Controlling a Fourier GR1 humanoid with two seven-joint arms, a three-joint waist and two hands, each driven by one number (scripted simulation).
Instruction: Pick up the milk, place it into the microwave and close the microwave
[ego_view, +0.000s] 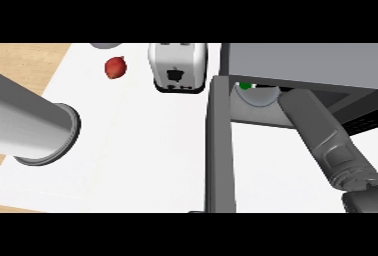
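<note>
The microwave (310, 62) stands at the right with its door (220, 150) swung open toward me. Just inside the opening, at the left, shows a pale round plate with a green spot behind it, which looks like the milk (257, 95); most of it is hidden. My right forearm (325, 135) reaches up from the lower right into the opening, beside the milk. Its hand is hidden under the microwave's top. A tall grey cylinder stands on the counter at the left edge, and my left arm does not show.
A white toaster (177, 67) stands at the back, left of the microwave. A red piece of food (116, 67) lies further left, with a grey object (105, 45) at the top edge. The white counter (140, 165) ends in a wooden strip at the left.
</note>
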